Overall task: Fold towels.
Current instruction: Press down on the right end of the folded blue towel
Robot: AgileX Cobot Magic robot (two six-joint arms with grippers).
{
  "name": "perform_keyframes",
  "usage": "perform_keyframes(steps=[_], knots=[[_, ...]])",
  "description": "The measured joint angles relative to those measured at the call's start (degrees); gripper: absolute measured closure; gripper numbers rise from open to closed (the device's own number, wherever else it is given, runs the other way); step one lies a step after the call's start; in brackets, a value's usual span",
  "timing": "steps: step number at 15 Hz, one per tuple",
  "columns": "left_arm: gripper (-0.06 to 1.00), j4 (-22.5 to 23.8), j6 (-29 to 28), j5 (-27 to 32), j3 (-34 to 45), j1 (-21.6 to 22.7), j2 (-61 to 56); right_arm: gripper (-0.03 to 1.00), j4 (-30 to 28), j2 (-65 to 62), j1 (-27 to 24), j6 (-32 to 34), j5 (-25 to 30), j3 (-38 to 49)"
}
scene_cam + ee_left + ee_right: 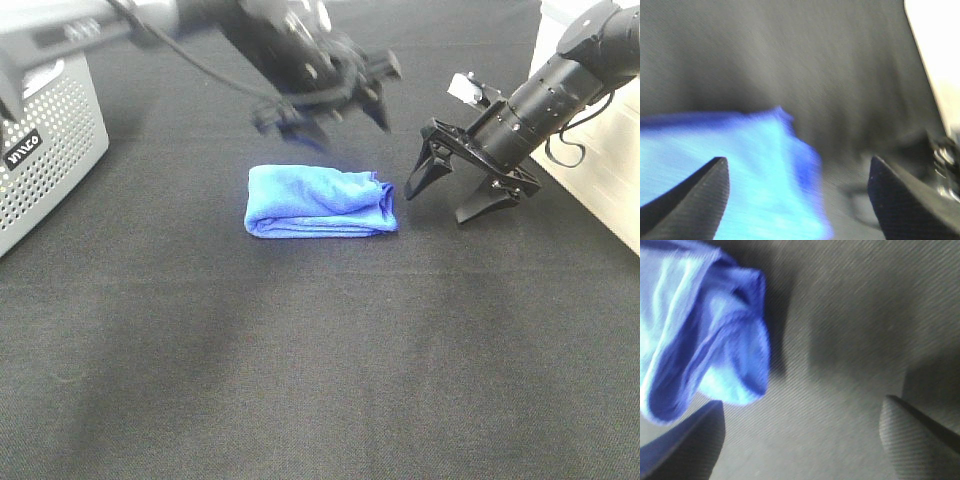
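— Towel (320, 202), status?
— Middle of the table (300, 380), folded into a compact bundle. You look nearly done, with perhaps a final tidy left.
— Pincers?
— Left gripper (335, 112) above it, right gripper (442, 200) just beside it. Both spread, empty.

The folded royal-blue microfibre towel (320, 202) lies on the black fabric tabletop (300, 380), near its middle. The perforated grey basket (45, 150) stands well to its left. The left gripper (335, 120) hangs behind the towel, the right gripper (440, 205) just beside its right end.
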Motion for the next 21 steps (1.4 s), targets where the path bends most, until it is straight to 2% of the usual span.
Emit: perform_keyframes(steps=[2, 3, 5, 6, 10, 13, 19, 21], knots=[[0.21, 2.5, 0.2, 2.8, -1.4, 3.8, -0.6, 0.17, 0.8, -2.8, 0.0, -0.2, 0.0, -0.3], [0.21, 2.5, 0.2, 2.8, -1.4, 3.8, -0.6, 0.17, 0.8, -2.8, 0.0, -0.2, 0.0, -0.3], [0.21, 3.3, 0.2, 7.0, -1.6, 8.5, -0.7, 0.17, 6.9, -6.6, 0.4, -0.9, -0.1, -1.3], [0.21, 3.7, 0.2, 8.9, -1.6, 11.6, -0.7, 0.17, 13.7, -6.8, 3.0, -3.7, -1.5, -1.3], [0.21, 4.1, 0.2, 10.4, -1.6, 13.3, -0.7, 0.17, 22.1, -3.0, 11.5, -7.8, -6.6, -1.4], [0.21, 4.4, 0.2, 10.5, -1.6, 13.5, -0.7, 0.17, 28.6, 1.7, 13.5, -10.9, -6.7, -3.2], [0.21, 4.6, 0.2, 11.1, -1.6, 13.5, -0.7, 0.19, 29.1, 6.8, 9.5, -11.0, -7.0, -3.3], [0.21, 4.6, 0.2, 11.1, -1.6, 13.5, -0.7, 0.19, 28.4, 7.0, 7.7, -11.0, -5.0, -3.3]])
